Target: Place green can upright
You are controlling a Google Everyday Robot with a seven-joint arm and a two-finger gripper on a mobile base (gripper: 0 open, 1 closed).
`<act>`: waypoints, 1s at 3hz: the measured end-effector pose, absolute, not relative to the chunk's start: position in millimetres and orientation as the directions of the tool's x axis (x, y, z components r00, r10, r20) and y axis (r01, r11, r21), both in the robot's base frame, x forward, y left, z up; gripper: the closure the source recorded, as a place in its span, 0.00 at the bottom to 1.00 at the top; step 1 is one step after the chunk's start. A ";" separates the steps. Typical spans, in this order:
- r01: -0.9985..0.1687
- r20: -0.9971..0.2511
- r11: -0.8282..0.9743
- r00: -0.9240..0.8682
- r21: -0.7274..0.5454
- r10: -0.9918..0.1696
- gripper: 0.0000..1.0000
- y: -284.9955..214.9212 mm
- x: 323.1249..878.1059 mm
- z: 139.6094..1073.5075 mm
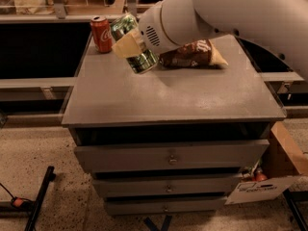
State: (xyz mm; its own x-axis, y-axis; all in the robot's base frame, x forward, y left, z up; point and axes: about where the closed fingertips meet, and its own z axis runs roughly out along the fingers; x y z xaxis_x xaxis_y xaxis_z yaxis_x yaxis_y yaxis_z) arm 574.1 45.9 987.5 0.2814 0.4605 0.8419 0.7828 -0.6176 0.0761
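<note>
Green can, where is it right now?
In the camera view the green can is tilted in the gripper, above the back left of the drawer cabinet, between the red soda can and the brown snack bag.

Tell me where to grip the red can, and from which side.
Probably around its mid-body, coming from the front: the red can stands upright at the back left corner of the cabinet, and its front is unobstructed. The gripper, just right of it, is shut on the tilted green can, so that goes down first.

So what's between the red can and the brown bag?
The green can, tilted, held by the gripper over the cabinet top, in the camera view.
</note>
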 end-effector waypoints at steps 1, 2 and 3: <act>0.789 0.858 -0.611 0.273 0.059 0.435 1.00 38.4 582.3 981.2; 0.795 0.906 -0.606 0.229 0.037 0.356 1.00 15.2 604.7 973.4; 0.815 0.951 -0.578 0.143 0.043 0.273 1.00 -12.2 629.9 970.7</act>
